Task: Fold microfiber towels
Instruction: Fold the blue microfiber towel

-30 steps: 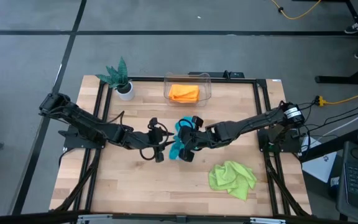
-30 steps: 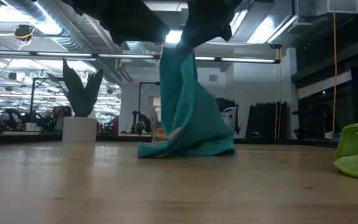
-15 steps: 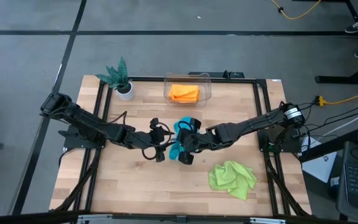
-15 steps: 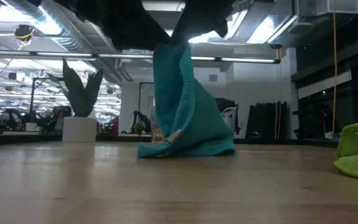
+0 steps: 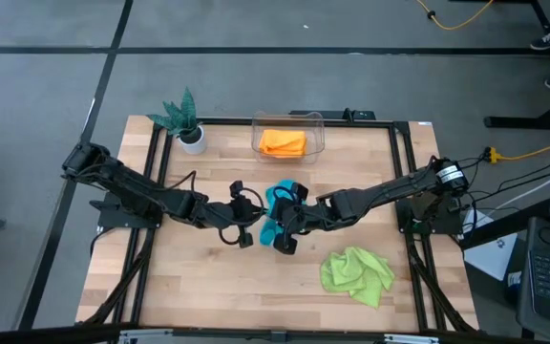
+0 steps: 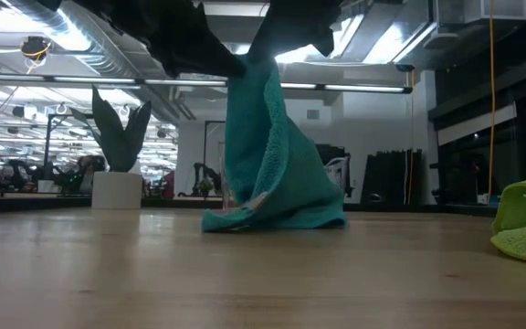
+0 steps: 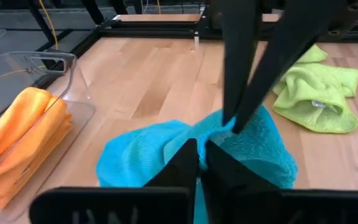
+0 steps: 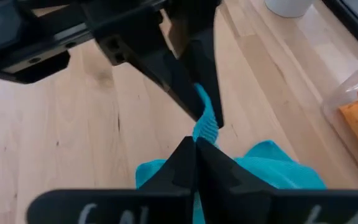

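Teal-blue terry cloth, one towel (image 5: 277, 212), hangs in the middle of a pale wooden worktop (image 5: 208, 287), pinched at its top by two dark robot hands that meet there. Three towel places can be counted: the teal-blue towel at the centre, one lime green towel (image 5: 357, 274) lying crumpled near the front right corner, and folded orange cloth (image 5: 283, 142) in a clear plastic bin (image 5: 288, 120) at the middle of the far edge (whether that is one orange towel or two stacked cannot be told).

Left hand (image 7: 202, 155) comes in from the left edge; its two fingers are pressed together on a raised fold of the teal-blue towel. Right hand (image 8: 194, 152) comes in from the right edge; its fingers are likewise closed tight on the same towel, just beside the other hand's grip.

From worktop level the teal-blue towel (image 6: 268, 155) stands tall like a draped tent, narrow at the top where it is gripped, widening downward, with its lower hem bunched and resting on the wood. Its surface is fuzzy and looped.

One small artificial plant (image 5: 179, 113) in a white pot (image 5: 192, 139) stands near the far left corner, well apart from the towels.
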`<state>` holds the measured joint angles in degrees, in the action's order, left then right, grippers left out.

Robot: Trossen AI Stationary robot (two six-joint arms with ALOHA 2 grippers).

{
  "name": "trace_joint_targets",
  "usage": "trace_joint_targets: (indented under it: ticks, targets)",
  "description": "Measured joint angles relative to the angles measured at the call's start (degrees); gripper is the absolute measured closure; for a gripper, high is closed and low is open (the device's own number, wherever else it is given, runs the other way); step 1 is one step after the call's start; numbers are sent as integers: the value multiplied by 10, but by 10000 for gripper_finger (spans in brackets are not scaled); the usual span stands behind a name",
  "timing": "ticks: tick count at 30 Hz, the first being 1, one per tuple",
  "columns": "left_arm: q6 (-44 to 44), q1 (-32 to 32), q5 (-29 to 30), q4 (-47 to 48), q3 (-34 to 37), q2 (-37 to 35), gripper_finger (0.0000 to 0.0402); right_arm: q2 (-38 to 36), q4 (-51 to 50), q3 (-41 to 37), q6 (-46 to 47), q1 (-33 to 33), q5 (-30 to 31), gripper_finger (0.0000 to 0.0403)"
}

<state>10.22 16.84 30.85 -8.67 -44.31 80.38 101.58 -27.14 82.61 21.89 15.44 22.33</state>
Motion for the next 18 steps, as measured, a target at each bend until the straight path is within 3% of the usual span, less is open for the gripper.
trace_joint_targets:
  ticks: [7, 13, 18]
  targets:
    - [0, 1, 0, 0, 0, 0, 401, 0, -24, 0, 31, 0, -30, 341]
    - [0, 1, 0, 0, 0, 0, 401, 8, -86, 0, 82, 2, -19, 289]
    - [1, 1, 0, 1, 0, 0, 401, 19, -95, -7, 142, 20, -7, 277]
